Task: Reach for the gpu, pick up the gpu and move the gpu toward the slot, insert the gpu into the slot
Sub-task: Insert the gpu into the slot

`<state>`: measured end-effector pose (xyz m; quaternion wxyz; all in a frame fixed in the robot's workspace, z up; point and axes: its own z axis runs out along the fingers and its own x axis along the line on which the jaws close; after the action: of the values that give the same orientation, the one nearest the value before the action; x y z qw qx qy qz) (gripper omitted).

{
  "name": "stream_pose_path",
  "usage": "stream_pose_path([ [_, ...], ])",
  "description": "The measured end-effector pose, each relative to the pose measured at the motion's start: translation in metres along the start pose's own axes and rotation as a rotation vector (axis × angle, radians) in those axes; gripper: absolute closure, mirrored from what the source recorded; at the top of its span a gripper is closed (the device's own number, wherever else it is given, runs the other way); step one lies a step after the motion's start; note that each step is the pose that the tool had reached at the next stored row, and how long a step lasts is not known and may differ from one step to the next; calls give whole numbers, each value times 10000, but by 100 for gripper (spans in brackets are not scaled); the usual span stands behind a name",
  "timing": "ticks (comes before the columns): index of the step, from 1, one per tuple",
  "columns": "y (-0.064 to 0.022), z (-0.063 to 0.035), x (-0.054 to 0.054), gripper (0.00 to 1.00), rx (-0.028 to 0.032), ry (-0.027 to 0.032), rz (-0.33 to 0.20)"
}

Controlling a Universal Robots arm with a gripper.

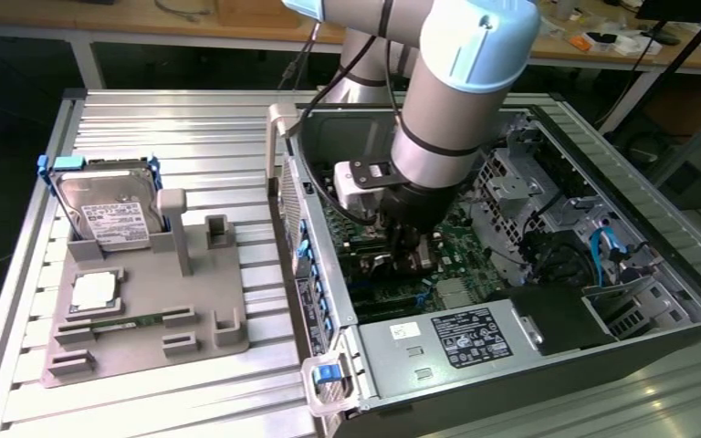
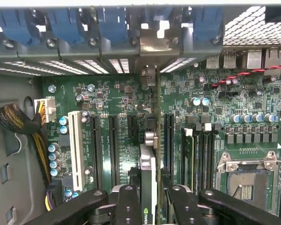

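an open computer case (image 1: 643,274) lies on its side on a ribbed metal table (image 1: 180,119), with the robot arm (image 1: 448,100) reaching down into it. to the exterior view's left of the case sits a grey holder tray (image 1: 143,319) carrying a silver hard drive (image 1: 109,212) and a small green memory stick (image 1: 125,322).

inside the case the green motherboard (image 2: 122,136) shows a row of long expansion slots (image 2: 113,140), a white slot (image 2: 76,150) and an empty processor socket (image 2: 246,176). the gripper (image 2: 150,206) is closed on the gpu (image 2: 149,164), its black fingers (image 2: 127,206) pressing the card from both sides. the card is seen edge-on, standing upright over the motherboard, its metal end bracket (image 2: 152,51) up against the rear panel near the blue clips (image 2: 112,23).

whether the card's edge is already seated in a slot cannot be told from these views.

risks, as a judgement: if the card is slightly tilted or offset, pressing down could jam its edge beside the slot or strain the board. the bracket could catch on the rear panel. a loose grip could let the card twist. neighbouring capacitors (image 2: 199,101) and the bundled cables (image 2: 18,122) sit close enough to be knocked.
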<state>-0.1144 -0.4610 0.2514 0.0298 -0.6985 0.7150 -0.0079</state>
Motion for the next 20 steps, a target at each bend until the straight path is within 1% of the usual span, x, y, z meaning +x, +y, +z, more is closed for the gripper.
stream_pose_path([
  [5, 21, 26, 1, 73, 28, -7, -43],
  [7, 26, 59, 4, 73, 24, 3, -47],
  [8, 27, 82, 3, 73, 27, -7, -48],
  [10, 29, 112, 4, 73, 37, -8, -51],
  [20, 28, 114, 5, 73, 41, -10, -52],
])
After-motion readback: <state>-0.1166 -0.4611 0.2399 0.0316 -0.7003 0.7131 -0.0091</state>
